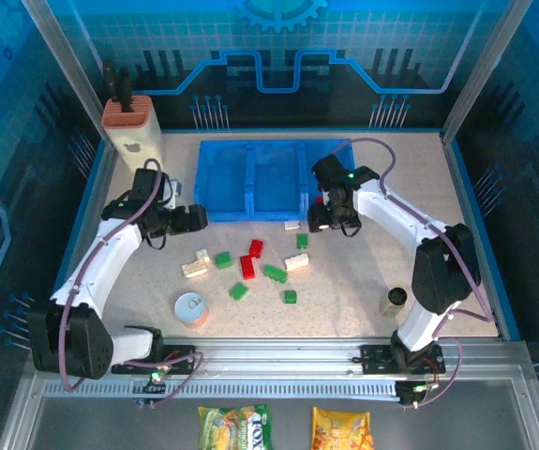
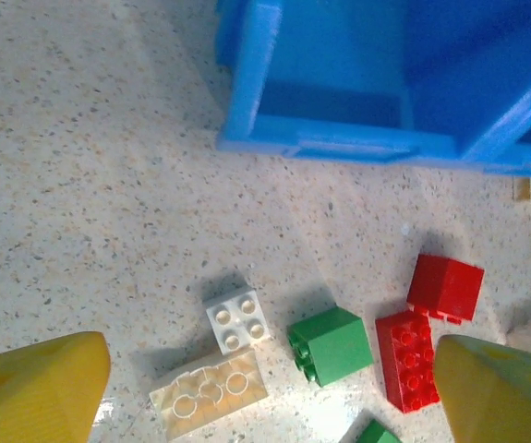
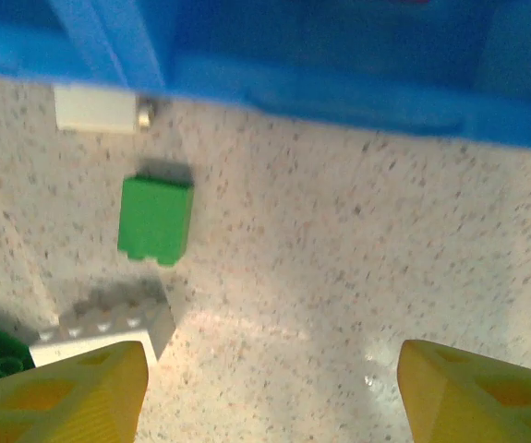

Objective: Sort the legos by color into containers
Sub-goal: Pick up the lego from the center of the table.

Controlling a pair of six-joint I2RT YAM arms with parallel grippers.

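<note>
The legos lie loose on the speckled table in front of the blue three-compartment tray [image 1: 250, 178]: red ones [image 1: 248, 266], green ones [image 1: 276, 274] and cream-white ones [image 1: 194, 265]. My left gripper [image 1: 194, 220] hangs open above the left end of the group. Between its yellow fingers [image 2: 34, 388] I see a small white brick [image 2: 238, 320], an upturned cream brick [image 2: 208, 394], a green brick [image 2: 332, 344] and two red bricks [image 2: 408, 358]. My right gripper [image 1: 330, 217] is open over bare table by the tray's front wall [image 3: 339, 92], with a green brick [image 3: 155, 220] to its left.
A beige holder with an orange top [image 1: 130, 117] stands at the back left. A white-topped can [image 1: 191, 307] sits near the front left and a small black cylinder [image 1: 396, 297] near the right arm's base. Two snack packets [image 1: 234, 427] lie beyond the near rail.
</note>
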